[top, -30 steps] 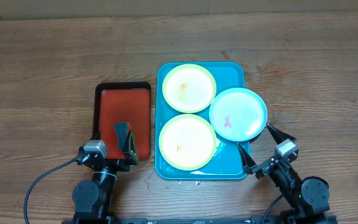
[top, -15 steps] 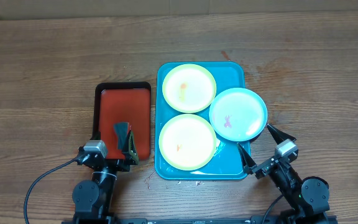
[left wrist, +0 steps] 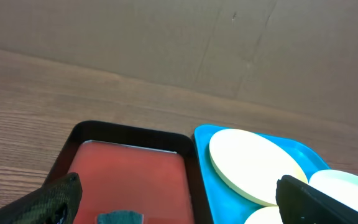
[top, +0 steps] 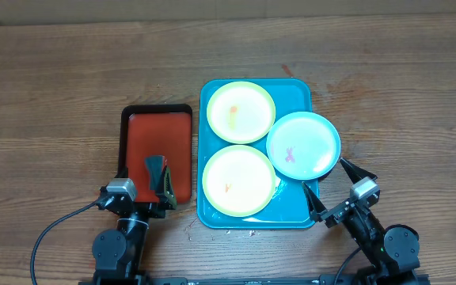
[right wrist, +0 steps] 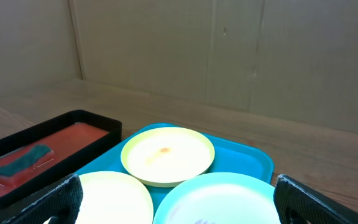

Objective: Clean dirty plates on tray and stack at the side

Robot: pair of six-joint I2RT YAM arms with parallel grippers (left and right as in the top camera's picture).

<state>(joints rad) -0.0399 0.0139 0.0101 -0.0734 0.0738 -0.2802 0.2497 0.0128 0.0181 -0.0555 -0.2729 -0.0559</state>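
Plates point(top: 241, 112) sit 3 together on the blue tray point(top: 295, 214), and the light blue plate point(top: 303, 144) overhangs its right rim, just ahead of the right gripper point(top: 332, 190), which hangs spread wide and empty. The left gripper point(left wrist: 179, 202), also spread and empty, hovers over the red tray point(top: 158, 134) with a green sponge point(right wrist: 22, 161) just ahead of it, so that arm looks best placed to fetch it for wiping.

The left arm point(top: 119, 241) and right arm point(top: 388, 247) are black with silver wrist blocks. A dark cable point(top: 54, 224) loops left of the tray point(top: 295, 208).
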